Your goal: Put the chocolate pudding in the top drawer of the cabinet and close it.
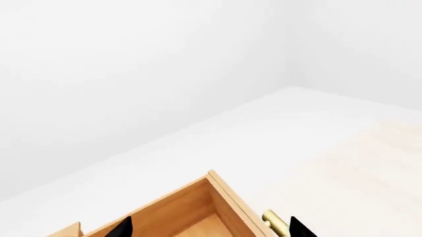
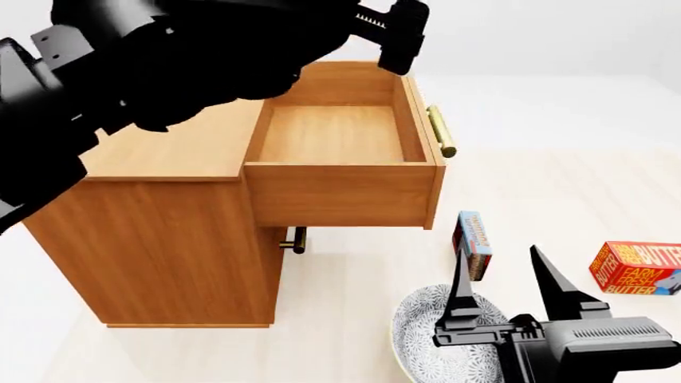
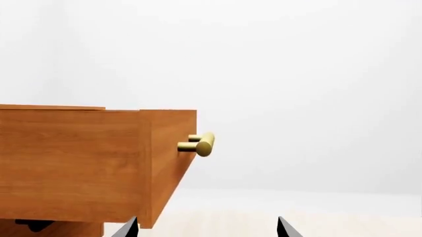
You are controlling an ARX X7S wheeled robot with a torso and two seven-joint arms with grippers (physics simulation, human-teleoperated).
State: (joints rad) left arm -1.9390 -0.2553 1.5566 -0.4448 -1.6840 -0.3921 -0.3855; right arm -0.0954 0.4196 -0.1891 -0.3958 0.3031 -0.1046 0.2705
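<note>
Left to right in the head view we see the cabinet (image 2: 159, 231), with the left gripper (image 2: 399, 36) above the pulled-out, bare top drawer (image 2: 340, 191); its fingers stand apart in the left wrist view. The brass handle (image 2: 441, 132) runs along the drawer front. The chocolate pudding (image 2: 474, 243) stands on the floor below the drawer, print unreadable. The right gripper (image 2: 509, 279), fingers apart, hangs over a patterned plate (image 2: 420, 327). Far right, a box (image 2: 636, 267) reads "FARM FRESH BUTTER".

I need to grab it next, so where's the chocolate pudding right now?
In the head view, the chocolate pudding stands on the floor right of the cabinet, below the open top drawer, just behind the patterned plate and left of the butter box.
</note>
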